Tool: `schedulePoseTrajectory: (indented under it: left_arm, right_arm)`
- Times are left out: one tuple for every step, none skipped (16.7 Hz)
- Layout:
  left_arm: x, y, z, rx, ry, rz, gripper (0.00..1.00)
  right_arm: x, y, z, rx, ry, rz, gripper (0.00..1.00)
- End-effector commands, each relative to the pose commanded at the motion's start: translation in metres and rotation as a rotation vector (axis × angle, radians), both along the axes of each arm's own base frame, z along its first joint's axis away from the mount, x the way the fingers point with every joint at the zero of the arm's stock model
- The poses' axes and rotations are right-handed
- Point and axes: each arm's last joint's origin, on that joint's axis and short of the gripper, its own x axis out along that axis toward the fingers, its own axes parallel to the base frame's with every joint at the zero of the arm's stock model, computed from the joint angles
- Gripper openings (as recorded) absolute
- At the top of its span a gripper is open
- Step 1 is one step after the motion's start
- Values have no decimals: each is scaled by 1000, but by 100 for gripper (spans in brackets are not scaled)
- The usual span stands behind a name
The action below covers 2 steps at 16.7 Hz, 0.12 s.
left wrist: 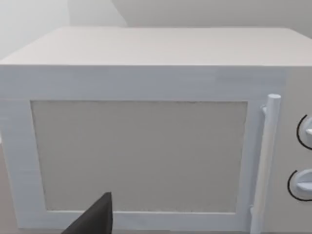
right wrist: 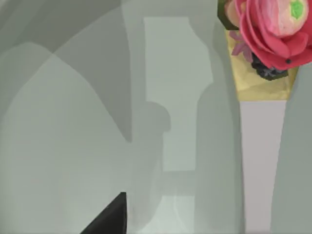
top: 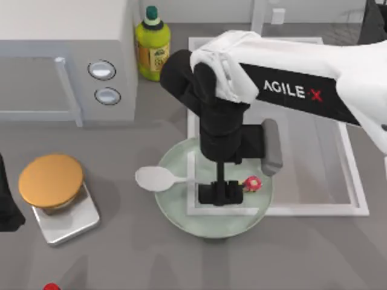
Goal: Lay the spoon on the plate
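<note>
The pale green glass plate [top: 181,212] lies at the table's middle. The white spoon [top: 155,178] rests across it: the oval bowl sticks out over the plate's left rim, and the red-pink knob [top: 251,183] lies inside on the right. My right gripper [top: 221,193] hovers open just over the thin handle, holding nothing. In the right wrist view the knob [right wrist: 273,34] and pale handle [right wrist: 263,165] lie on the plate glass [right wrist: 58,146], off to the side of one dark fingertip [right wrist: 109,214]. My left gripper [top: 6,205] is parked at the left edge, open.
A white microwave [top: 66,60] stands at the back left, facing the left wrist camera [left wrist: 146,146]. A yellow-green bottle [top: 152,45] is beside it. An orange disc on a steel square base [top: 51,181] sits at the front left. A white-framed mat [top: 344,181] lies under the plate's right side.
</note>
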Motion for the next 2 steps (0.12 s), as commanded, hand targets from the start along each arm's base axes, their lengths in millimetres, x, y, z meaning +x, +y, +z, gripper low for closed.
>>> schedulePoseTrajectory:
  left_arm:
    - [0, 0, 0, 0, 0, 0, 100]
    - [0, 0, 0, 0, 0, 0, 100]
  right_arm:
    - [0, 0, 0, 0, 0, 0, 100]
    - [0, 0, 0, 0, 0, 0, 100]
